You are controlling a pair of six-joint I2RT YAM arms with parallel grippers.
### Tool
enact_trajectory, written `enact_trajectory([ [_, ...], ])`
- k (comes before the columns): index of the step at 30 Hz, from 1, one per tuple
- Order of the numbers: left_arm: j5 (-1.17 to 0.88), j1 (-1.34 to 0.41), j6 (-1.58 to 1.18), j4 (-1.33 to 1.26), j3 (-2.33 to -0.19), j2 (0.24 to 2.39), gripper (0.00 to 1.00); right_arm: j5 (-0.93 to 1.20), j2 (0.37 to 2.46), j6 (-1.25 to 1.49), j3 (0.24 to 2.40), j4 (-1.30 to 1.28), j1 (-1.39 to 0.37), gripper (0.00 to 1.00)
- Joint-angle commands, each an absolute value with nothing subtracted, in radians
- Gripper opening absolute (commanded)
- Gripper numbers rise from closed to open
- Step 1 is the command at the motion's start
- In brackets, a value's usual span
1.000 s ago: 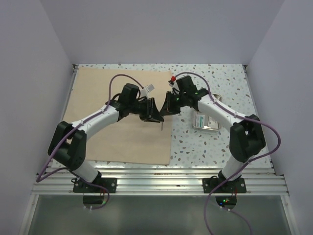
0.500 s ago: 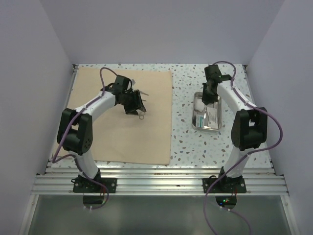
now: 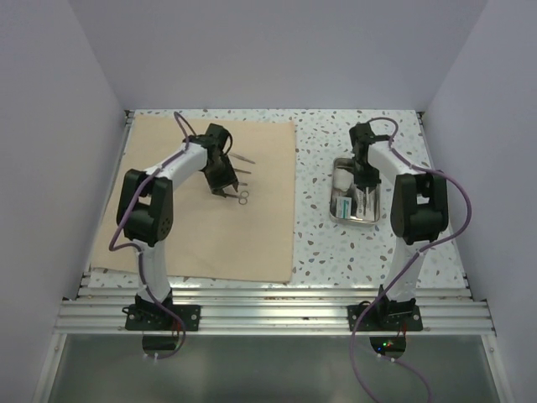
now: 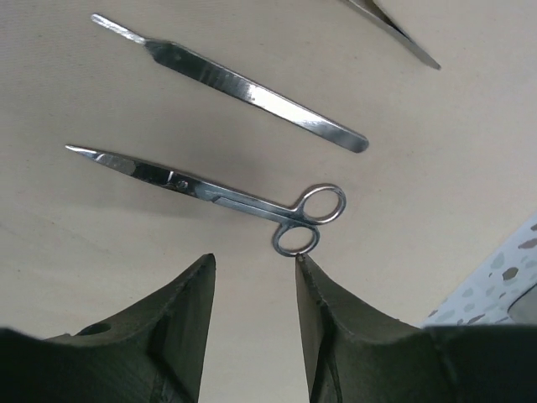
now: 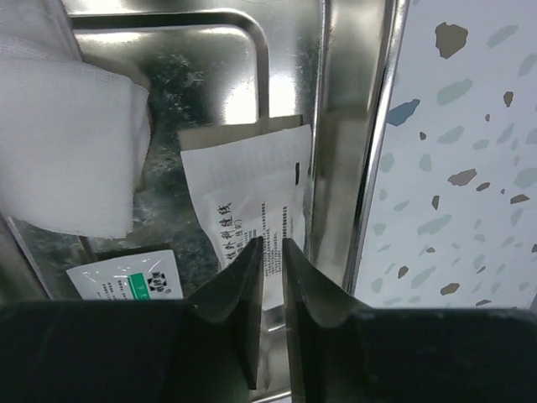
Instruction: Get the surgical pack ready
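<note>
A tan cloth [image 3: 193, 235] lies flat on the left of the table. On it rest steel scissors [image 4: 226, 197], a flat steel handle [image 4: 243, 88] and the tip of another instrument [image 4: 394, 34]. My left gripper [image 4: 254, 259] hovers open just short of the scissors' rings, with nothing between its fingers. On the right stands the steel tray [image 3: 340, 214]. In it lie white gauze [image 5: 67, 151], a white printed packet [image 5: 247, 197] and a small green-labelled packet [image 5: 126, 281]. My right gripper [image 5: 273, 243] hangs over the white packet, jaws a narrow gap apart, holding nothing.
The speckled tabletop [image 3: 319, 243] separates the cloth from the tray. The tray's right wall [image 5: 352, 126] rises close beside my right fingers. Aluminium rails [image 3: 268, 306] run along the near edge, and plain walls close in both sides and the back.
Both grippers met at the table's middle a second ago. The left swung over the cloth, opened and left the scissors lying there. The right swung to the tray and its jaws parted slightly.
</note>
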State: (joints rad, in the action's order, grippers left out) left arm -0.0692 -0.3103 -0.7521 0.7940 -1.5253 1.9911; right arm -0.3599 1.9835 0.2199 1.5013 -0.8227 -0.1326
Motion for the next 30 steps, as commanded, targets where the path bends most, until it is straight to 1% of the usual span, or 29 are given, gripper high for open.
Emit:
enact_trajectory([
  [1, -0.008, -0.281, -0.877, 0.928, -1.601, 2.055, 0.45, -0.403, 1.986, 0.212, 1.529, -0.822, -0.127, 0.21],
  [2, -0.008, -0.279, -0.897, 0.948, -1.615, 2.071, 0.45, -0.397, 1.987, 0.212, 1.534, -0.828, -0.129, 0.24],
  [3, -0.005, -0.278, -0.929, 0.969, -1.63, 2.085, 0.45, -0.391, 1.982, 0.215, 1.539, -0.83, -0.129, 0.32],
  [6, -0.003, -0.279, -0.994, 1.032, -1.69, 2.128, 0.45, -0.384, 1.959, 0.221, 1.56, -0.853, -0.149, 0.48],
  [8, 0.028, -0.279, -1.025, 1.058, -1.718, 2.137, 0.45, -0.382, 1.935, 0.225, 1.578, -0.873, -0.188, 0.52],
  [14, 0.025, -0.275, -1.172, 1.1, -1.77, 2.146, 0.45, -0.344, 1.855, 0.238, 1.577, -0.888, -0.333, 0.55],
  [17, 0.025, -0.27, -1.244, 1.127, -1.781, 2.155, 0.45, -0.305, 1.8, 0.247, 1.557, -0.882, -0.363, 0.55],
  [21, 0.028, -0.268, -1.296, 1.161, -1.792, 2.186, 0.45, -0.291, 1.755, 0.235, 1.516, -0.867, -0.364, 0.56],
  [30, 0.02, -0.267, -1.373, 1.132, -1.795, 2.241, 0.45, -0.258, 1.69, 0.212, 1.434, -0.833, -0.364, 0.56],
])
